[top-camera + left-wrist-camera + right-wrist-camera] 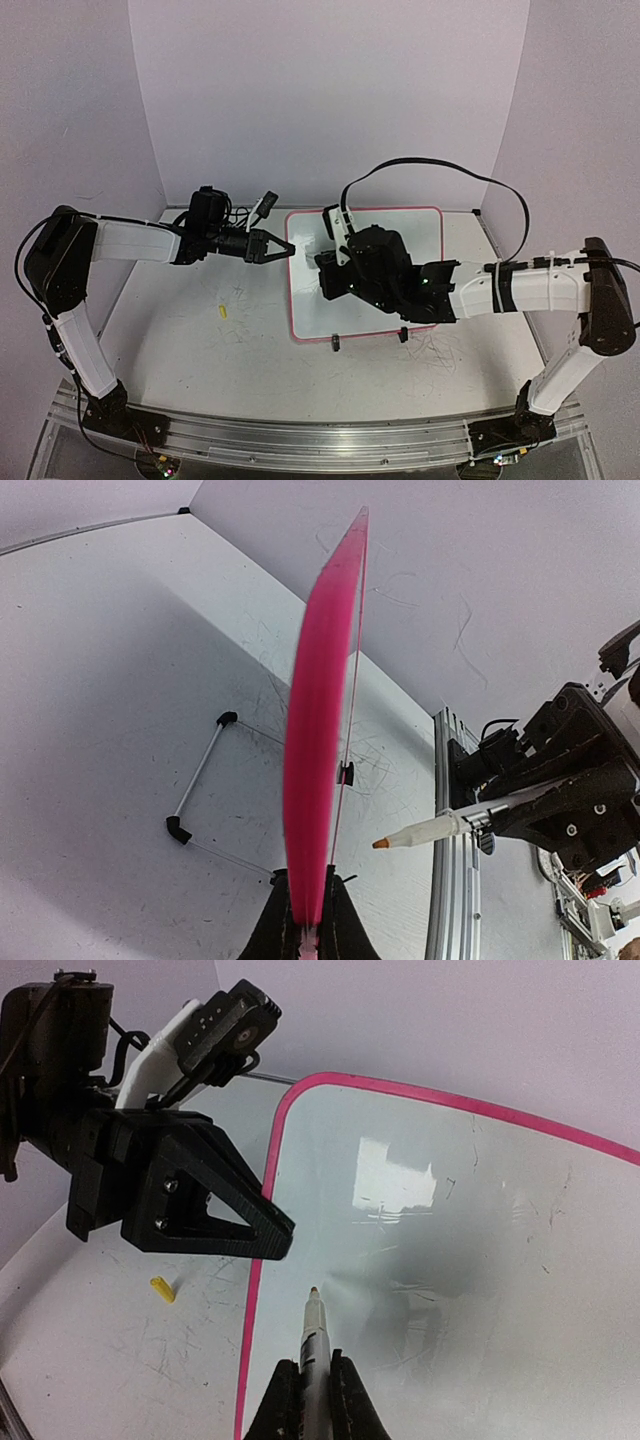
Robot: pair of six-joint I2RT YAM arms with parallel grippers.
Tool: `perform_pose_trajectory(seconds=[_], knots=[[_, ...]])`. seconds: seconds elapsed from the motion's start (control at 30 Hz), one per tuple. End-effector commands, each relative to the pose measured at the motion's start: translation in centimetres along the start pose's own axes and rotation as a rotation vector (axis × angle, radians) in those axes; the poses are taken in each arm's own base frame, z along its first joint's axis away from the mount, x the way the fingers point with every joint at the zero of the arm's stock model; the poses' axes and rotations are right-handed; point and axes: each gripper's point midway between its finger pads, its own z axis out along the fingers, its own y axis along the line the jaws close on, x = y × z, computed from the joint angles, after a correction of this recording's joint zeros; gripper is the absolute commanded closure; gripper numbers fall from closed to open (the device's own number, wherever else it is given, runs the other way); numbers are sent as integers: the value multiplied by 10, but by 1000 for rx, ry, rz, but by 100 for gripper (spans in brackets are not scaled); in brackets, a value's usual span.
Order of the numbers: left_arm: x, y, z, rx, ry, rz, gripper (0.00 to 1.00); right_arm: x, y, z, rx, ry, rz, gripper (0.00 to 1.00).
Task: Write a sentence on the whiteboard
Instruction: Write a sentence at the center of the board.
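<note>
The whiteboard (pixel 305 300), white with a pink rim, stands tilted at the table's middle. My left gripper (pixel 285 250) is shut on its left rim; in the left wrist view the pink edge (pixel 320 730) runs up from between my left gripper's (pixel 312 920) fingers. My right gripper (pixel 312 1390) is shut on a white marker (pixel 314 1335) and hangs over the board (pixel 450 1260) near its left rim. The marker's orange tip (pixel 381 843) is a short gap off the surface. I see no written sentence on the board, only glare and faint smears.
A small yellow cap (pixel 222 311) lies on the table left of the board, also in the right wrist view (pixel 163 1289). Two black clip feet (pixel 336 344) stand at the board's near edge. A wire stand with black ends (pixel 178 828) rests behind it.
</note>
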Motion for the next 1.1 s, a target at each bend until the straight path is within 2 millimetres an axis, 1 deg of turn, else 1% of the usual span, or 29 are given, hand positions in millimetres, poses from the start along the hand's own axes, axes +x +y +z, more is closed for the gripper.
perform_pose_trajectory(seconds=[0.0, 0.73, 1.07], knots=[[-11, -1, -3, -51, -36, 43, 100, -19, -1, 5, 19, -56, 31, 100], [-14, -5, -4, -45, -42, 51, 100, -11, -9, 17, 51, -40, 35, 100], [-15, -6, -4, -42, -43, 53, 100, -9, -4, 21, 37, -32, 27, 100]])
